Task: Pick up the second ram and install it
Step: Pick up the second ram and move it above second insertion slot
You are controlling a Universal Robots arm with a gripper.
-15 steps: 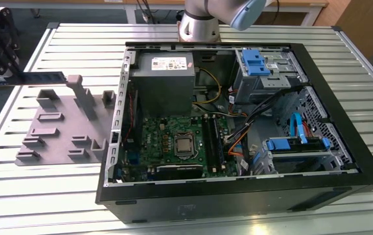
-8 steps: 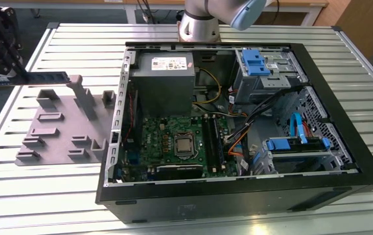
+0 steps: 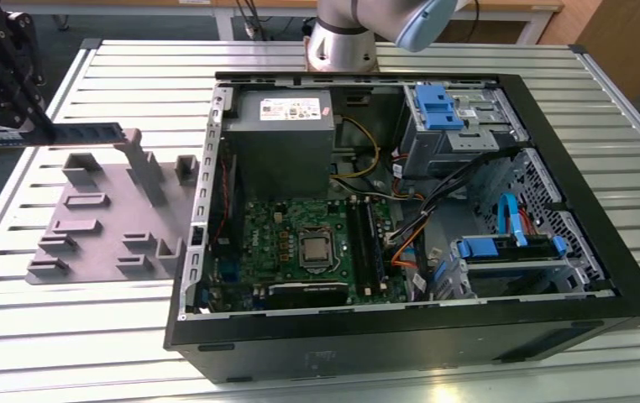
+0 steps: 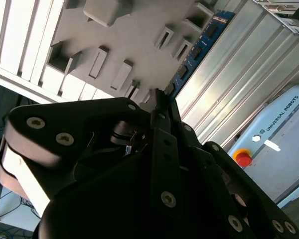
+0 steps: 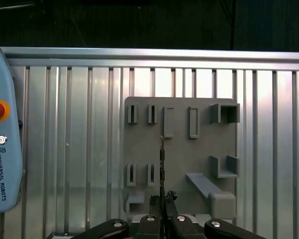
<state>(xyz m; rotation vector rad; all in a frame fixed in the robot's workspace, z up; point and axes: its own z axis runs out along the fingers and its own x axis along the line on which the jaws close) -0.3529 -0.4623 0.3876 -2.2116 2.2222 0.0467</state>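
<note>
My tool (image 3: 38, 126) pinches the thin green-blue memory stick (image 3: 87, 133) over the grey plastic fixture (image 3: 96, 228), at ten o'clock from the black computer case (image 3: 410, 337) in the exterior view.

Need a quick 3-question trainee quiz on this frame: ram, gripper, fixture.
1. In the exterior view, on which side of the case is the fixture?
2. True or false: the gripper is empty.
3. In the first wrist view, the ram is over: A the fixture, B the case, C the motherboard.

Key: 1 that view's left; 2 false, it grips the ram; 3 A.
</note>
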